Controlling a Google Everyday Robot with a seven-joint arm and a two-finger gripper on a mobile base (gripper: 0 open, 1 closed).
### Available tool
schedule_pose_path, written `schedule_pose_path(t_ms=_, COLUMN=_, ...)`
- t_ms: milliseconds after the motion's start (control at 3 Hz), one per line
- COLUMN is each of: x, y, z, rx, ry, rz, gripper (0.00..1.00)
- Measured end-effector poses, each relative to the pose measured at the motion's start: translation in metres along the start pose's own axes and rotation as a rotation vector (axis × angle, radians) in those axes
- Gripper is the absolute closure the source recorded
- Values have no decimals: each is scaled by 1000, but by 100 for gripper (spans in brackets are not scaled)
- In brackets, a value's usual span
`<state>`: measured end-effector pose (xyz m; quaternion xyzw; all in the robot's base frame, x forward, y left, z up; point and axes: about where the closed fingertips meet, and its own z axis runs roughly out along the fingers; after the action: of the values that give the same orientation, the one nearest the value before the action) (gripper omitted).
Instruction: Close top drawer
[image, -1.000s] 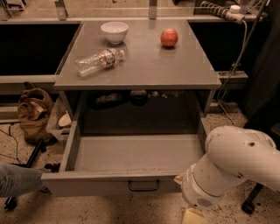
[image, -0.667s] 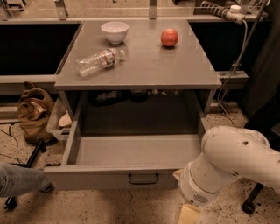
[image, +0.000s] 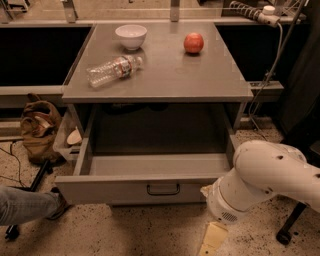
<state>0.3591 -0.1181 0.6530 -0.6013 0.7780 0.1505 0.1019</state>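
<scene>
Top drawer (image: 100, 190): it is pulled far out from under the front edge of the desk (image: 195, 75). The grey inside floor is visible and nothing is seen lying on it.
Drawer front: a plain grey panel, nearly as wide as the desk, with one small dark loop handle (image: 163, 189) in the centre.
Pincer (image: 212, 239): low near the floor, below and in front of the right end of the drawer front, under the front right corner of the desk. Only a pale, wedge-like part of it shows at the bottom border. It is released, and I cannot see it touching the drawer.
Robot arm (image: 265, 177): a thick white arm that comes in from the right. Its round wrist sits just beside the right end of the drawer front.
White bowl (image: 131, 36): upright, near the back edge of the desk, towards the back left corner.
Red apple (image: 193, 43): near the back edge, towards the back right corner, well apart from the bowl.
Plastic bottle (image: 114, 70): clear, lying on its side near the left edge, its cap end pointing towards the apple.
Brown bag (image: 39, 129): on the floor to the left of the desk.
Person's leg (image: 26, 206): in jeans, on the floor by the front left corner.
</scene>
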Motion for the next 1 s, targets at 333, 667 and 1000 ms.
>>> schedule_pose_path(t_ms=333, x=-9, y=-20, z=-6, rx=44, ry=-13, rz=-2, gripper=0)
schedule_pose_path(t_ms=667, x=-22, y=-50, z=-16, rx=94, ry=-39, rz=-4, gripper=0)
schedule_pose_path(t_ms=1000, x=-30, y=-88, z=-25, rx=142, ry=-52, rz=11, gripper=0)
